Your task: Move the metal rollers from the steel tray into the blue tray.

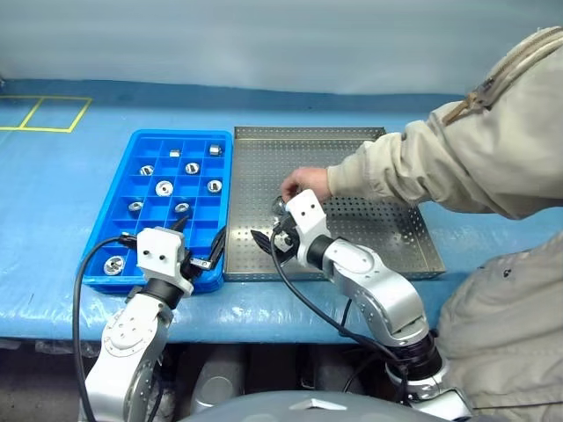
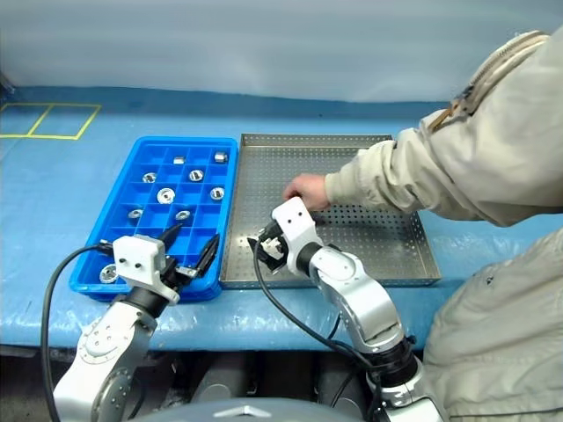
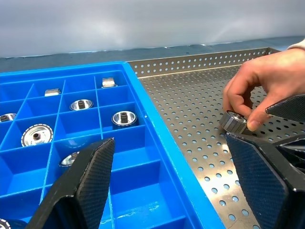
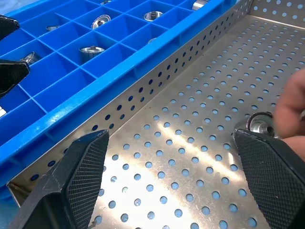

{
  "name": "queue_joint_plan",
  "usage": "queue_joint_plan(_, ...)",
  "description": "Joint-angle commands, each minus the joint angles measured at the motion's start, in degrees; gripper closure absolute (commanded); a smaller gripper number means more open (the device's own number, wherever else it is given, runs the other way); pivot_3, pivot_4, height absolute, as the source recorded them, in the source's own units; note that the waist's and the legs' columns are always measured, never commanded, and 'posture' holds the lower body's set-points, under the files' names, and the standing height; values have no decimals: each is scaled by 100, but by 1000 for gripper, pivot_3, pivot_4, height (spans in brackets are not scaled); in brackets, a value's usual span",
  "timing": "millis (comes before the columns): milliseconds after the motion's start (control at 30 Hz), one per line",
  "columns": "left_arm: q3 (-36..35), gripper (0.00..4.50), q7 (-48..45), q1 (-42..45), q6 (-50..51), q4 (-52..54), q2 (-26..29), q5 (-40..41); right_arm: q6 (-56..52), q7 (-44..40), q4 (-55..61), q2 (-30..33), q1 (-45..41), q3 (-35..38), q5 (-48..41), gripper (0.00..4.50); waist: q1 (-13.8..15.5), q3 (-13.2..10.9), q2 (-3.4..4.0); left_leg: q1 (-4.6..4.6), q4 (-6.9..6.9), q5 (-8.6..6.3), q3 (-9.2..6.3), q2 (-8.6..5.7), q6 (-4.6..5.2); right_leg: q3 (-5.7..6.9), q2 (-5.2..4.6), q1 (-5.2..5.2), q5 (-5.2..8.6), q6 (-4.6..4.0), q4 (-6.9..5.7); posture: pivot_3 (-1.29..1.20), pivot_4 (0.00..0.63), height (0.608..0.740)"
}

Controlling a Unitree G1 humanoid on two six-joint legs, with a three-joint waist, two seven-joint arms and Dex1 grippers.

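Metal roller [image 4: 261, 124] sits on the steel tray [image 1: 387, 246] floor, pinched by a person's hand [image 3: 259, 88], just beside your right gripper [image 4: 176, 181], jaws wide open w/ nothing in them. Left gripper [image 3: 176, 186] also gapes empty, over the blue tray [image 1: 132, 154] edge next to the steel tray; other rollers [image 1: 164, 187] lie in its compartments.

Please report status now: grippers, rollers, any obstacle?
Left gripper and right gripper open, empty. Person's hand holds one roller on steel tray. Others already in blue tray.
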State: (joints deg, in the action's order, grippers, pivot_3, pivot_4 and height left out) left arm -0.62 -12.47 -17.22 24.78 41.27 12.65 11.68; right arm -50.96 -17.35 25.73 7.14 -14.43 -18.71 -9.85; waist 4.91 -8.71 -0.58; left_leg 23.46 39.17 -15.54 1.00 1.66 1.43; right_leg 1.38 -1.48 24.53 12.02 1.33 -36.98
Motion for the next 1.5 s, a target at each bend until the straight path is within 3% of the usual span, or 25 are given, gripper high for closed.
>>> queue_joint_plan(33, 3, 405, 14, 22, -18, 90, 12, 11, 57, 14, 183, -26, -45, 9, -49, 77, 0, 0, 0, 0, 0, 0, 0, 0, 0, 0, 0, 0, 0, 0, 0, 218, 150, 740)
queue_joint_plan(467, 17, 405, -2, 27, -39, 57, 6, 20, 358, 414, -174, -234, -335, 381, 147, 77, -10, 0, 0, -1, 0, 0, 2, -1, 0, -1, 0, 0, 0, 0, -1, 205, 150, 740)
queue_joint_plan(700, 66, 405, -41, 114, -50, -8, 16, 31, 1575, 959, -2133, -822, -997, 695, 485, 77, -67, 0, -1, -11, -2, 4, 15, -5, 0, -14, 4, -1, -2, -1, -7, 200, 150, 740)
queue_joint_plan(1000, 90, 405, 71, 66, -25, 60, -26, -18, 2636, 848, -4085, -1037, -1203, 781, 640, 77, -80, 0, 0, -14, -5, 3, 28, -4, 1, -33, 5, 2, -36, 5, -5, 243, 150, 740)
queue_joint_plan(1100, 81, 405, 113, 33, -36, 89, -35, -34, 2777, 816, -4191, -1013, -1164, 799, 668, 645, -77, 0, 0, -20, -6, 3, 30, -3, 1, -37, 5, -2, -34, 8, -6, 249, 150, 740)
queue_joint_plan(1300, 29, 405, 270, -83, -115, 162, -81, -106, 2691, 619, -3772, -1022, -1142, 782, 626, 2645, -65, -1, 1, -23, -6, 4, 32, 2, 2, -42, 6, -2, -29, 14, -8, 275, 150, 740)
queue_joint_plan(1500, -194, 405, 663, -319, -310, 293, -268, -327, 2412, 211, -2962, -1067, -1485, 453, 616, 2799, -37, -2, 2, -22, -10, 3, 32, 3, 2, -44, 7, 2, -25, 26, -8, 331, 150, 740)
